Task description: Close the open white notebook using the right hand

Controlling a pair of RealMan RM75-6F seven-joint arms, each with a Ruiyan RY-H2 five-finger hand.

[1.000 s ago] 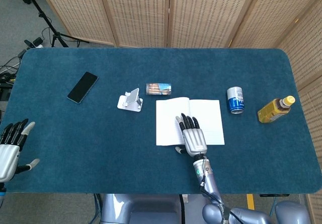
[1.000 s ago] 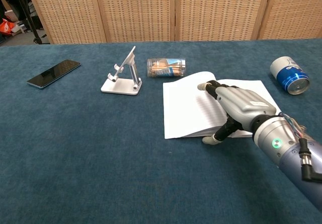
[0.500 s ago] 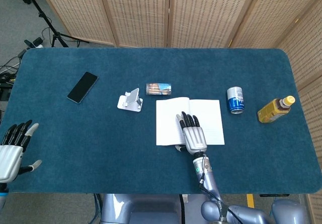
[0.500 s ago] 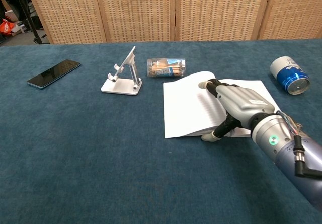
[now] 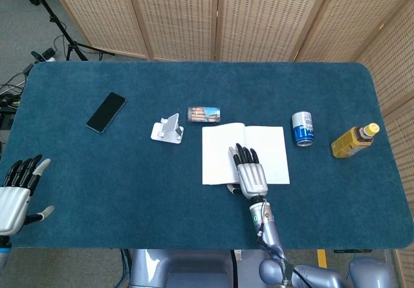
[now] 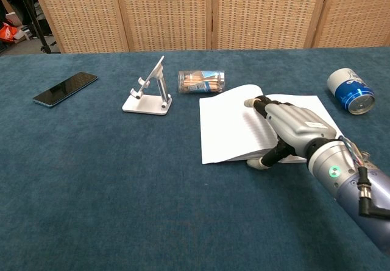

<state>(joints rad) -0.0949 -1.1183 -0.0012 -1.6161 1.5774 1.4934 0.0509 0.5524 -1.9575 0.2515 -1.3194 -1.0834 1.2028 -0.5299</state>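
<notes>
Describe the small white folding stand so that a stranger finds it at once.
On the blue felt table, look left of the open white notebook. The small white folding stand sits between the black phone and a lying cylindrical tin, its plate tilted upward.

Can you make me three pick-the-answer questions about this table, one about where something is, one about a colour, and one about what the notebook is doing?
1. Where is the black phone?
A. on the table's left part
B. beside the yellow bottle
C. on the notebook

2. What colour is the can lying beside the notebook?
A. red
B. blue and white
C. green

3. How is the white notebook now?
A. shut
B. open, with the right hand resting on it
C. standing upright

Answers:
1 A, it lies far left of the phone stand.
2 B, the head view shows a blue and white can.
3 B, both pages lie spread under the fingers.
</notes>
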